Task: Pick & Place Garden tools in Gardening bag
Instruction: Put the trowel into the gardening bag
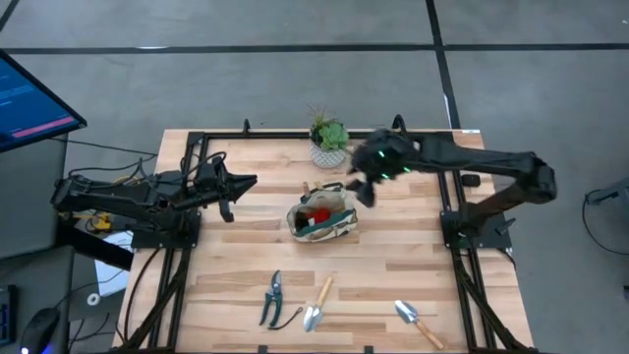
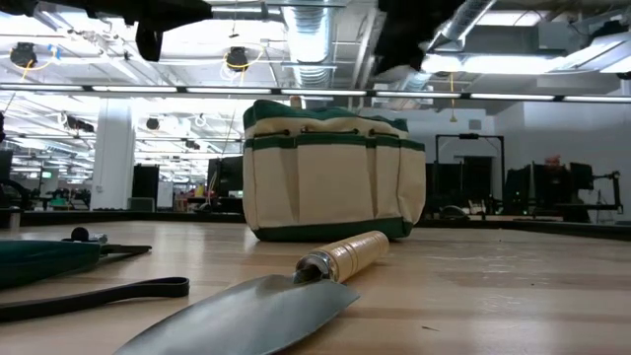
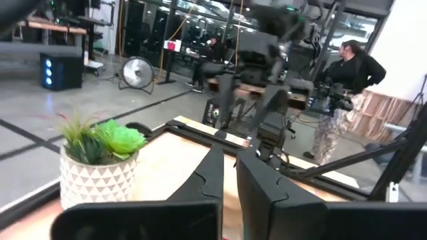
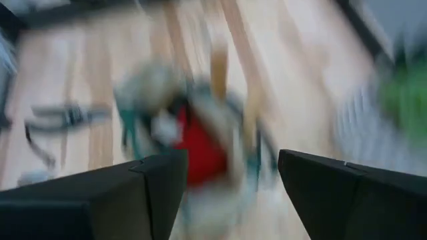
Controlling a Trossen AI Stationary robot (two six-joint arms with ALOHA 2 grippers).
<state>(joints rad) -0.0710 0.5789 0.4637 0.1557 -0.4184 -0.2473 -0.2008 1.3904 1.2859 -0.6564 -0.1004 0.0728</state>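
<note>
The beige gardening bag point(image 1: 322, 220) with green trim stands at the table's middle; it also shows in the low view point(image 2: 330, 177). A red item point(image 4: 200, 150) and a wooden handle point(image 1: 307, 188) show in its open top. Pruning shears point(image 1: 272, 297), a wooden-handled tool point(image 1: 317, 305) and a trowel point(image 1: 418, 322) lie flat near the table's front edge. My right gripper point(image 1: 369, 189) hangs above the bag's far right side, open and empty point(image 4: 230, 180). My left gripper point(image 1: 236, 192) waits at the left, shut and empty point(image 3: 229, 180).
A white pot with a green plant point(image 1: 328, 142) stands just beyond the bag, close to my right gripper. The table's dark frame rails point(image 1: 452, 211) run along its left, right and far sides. A person point(image 3: 340, 93) stands in the room beyond the table.
</note>
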